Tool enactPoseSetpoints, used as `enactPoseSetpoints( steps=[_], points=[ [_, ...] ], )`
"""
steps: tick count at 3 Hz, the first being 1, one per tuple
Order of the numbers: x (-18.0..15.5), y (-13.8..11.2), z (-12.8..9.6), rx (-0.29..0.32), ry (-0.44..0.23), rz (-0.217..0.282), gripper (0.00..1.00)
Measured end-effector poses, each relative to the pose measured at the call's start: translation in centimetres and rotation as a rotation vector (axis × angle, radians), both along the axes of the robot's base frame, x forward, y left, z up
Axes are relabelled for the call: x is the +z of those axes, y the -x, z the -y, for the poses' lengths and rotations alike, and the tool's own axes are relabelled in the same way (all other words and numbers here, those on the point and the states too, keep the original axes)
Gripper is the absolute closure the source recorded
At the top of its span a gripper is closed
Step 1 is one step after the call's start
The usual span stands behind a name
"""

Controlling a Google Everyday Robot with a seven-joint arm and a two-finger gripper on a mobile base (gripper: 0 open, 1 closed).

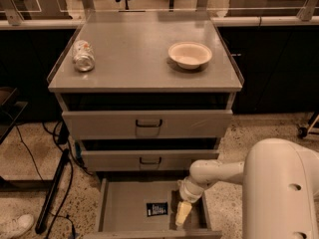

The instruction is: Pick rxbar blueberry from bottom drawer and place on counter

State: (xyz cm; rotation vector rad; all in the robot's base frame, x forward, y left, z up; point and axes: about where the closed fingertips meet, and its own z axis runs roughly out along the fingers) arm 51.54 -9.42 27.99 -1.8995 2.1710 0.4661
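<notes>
The rxbar blueberry lies flat on the floor of the open bottom drawer, a small dark wrapper with white lettering. My gripper reaches down into the drawer just to the right of the bar, a short gap between them. The white arm comes in from the lower right. The counter is the grey cabinet top above.
A silver drink can lies on its side at the counter's left. A cream bowl sits at the counter's right. Two shallower drawers are above the open one. Black cables and a pole run along the floor at left.
</notes>
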Motion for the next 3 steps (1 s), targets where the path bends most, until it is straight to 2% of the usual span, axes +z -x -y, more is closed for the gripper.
enactPoseSetpoints(
  steps=[1, 3],
  points=[
    [-0.1, 0.0, 0.0, 0.001, -0.001, -0.001, 0.0],
    [-5.8, -0.1, -3.2, 0.005, -0.086, -0.003, 0.0]
  ],
)
